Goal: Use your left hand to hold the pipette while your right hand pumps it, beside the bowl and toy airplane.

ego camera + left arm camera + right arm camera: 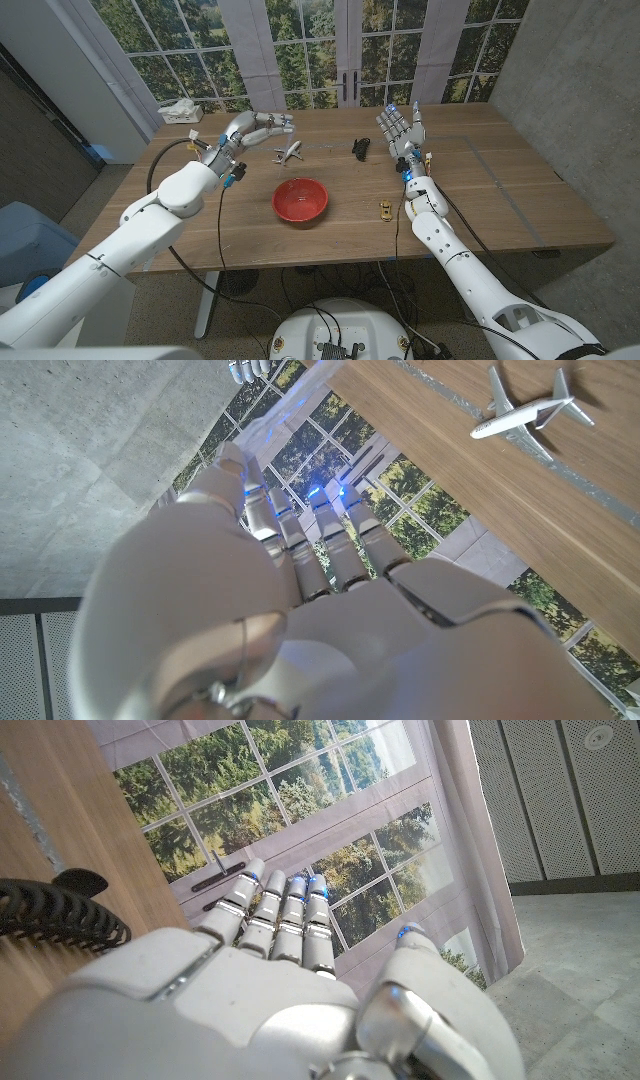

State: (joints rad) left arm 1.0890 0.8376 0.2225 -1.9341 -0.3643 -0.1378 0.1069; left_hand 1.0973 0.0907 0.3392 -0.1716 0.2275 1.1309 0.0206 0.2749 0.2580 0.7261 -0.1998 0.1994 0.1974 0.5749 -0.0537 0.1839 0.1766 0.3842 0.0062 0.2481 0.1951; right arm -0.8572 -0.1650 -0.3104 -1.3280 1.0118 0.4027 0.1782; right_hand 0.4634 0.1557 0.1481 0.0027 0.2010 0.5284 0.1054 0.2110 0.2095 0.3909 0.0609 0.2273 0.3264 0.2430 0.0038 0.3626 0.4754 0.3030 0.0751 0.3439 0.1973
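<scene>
My left hand point(256, 128) hangs above the table's far left, fingers reaching toward the middle. In the left wrist view a clear, blurred pipette point(295, 400) sticks out from between the thumb and fingers of that hand point(300, 550), which pinches it. The white toy airplane point(289, 154) point(525, 410) lies just past those fingertips. The red bowl point(300, 199) stands nearer, at the table's middle. My right hand point(402, 128) point(290, 970) is raised at the far right of the middle, palm upright, fingers spread, holding nothing, well apart from the pipette.
A black ribbed object point(361, 148) point(60, 915) lies left of my right hand. A small brown toy point(386, 209) sits right of the bowl. A tissue box point(181, 110) stands at the far left corner.
</scene>
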